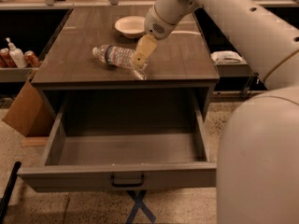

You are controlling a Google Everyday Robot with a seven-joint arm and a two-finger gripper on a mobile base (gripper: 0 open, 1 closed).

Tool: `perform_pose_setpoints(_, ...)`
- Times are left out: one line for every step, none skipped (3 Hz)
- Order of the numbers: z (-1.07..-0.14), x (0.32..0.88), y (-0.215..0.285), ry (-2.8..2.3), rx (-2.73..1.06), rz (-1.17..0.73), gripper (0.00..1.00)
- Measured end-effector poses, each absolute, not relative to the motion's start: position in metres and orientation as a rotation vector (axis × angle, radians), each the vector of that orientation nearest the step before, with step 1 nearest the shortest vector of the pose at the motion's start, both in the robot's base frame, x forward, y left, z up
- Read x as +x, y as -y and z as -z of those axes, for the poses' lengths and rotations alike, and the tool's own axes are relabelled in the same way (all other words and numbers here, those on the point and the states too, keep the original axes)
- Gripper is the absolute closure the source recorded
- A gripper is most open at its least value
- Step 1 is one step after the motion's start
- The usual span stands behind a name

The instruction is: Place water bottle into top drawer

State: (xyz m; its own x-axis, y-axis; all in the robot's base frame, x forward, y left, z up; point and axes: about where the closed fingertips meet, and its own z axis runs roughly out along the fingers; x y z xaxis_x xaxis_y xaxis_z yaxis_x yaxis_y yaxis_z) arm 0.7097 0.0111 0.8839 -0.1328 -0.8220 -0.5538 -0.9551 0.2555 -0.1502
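Note:
The water bottle [117, 57], clear crinkled plastic with a white cap at its left end, lies on its side on the brown counter top [182, 59]. My gripper [140, 57] hangs from the white arm right over the bottle's bottom end, at its right. The top drawer [126, 148] stands pulled out below the counter's front edge. It is empty inside and has a dark handle [127, 180] at the middle of its front panel.
A white bowl [130, 26] sits on the counter behind the bottle. A white pump bottle [17, 55] and cans stand on a shelf at the left. A cardboard box [23, 111] leans at the lower left. My white arm [261, 125] fills the right side.

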Motion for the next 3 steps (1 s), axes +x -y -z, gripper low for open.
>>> perform_pose_setpoints(-0.875, 0.728, -0.034, -2.005, -1.596, -0.327, 0.00)
perform_pose_setpoints(-0.861, 0.742, -0.048, -2.037, -1.579, -0.320, 0.01)
perform_pose_setpoints(-0.857, 0.747, -0.054, -2.049, -1.569, -0.314, 0.01)
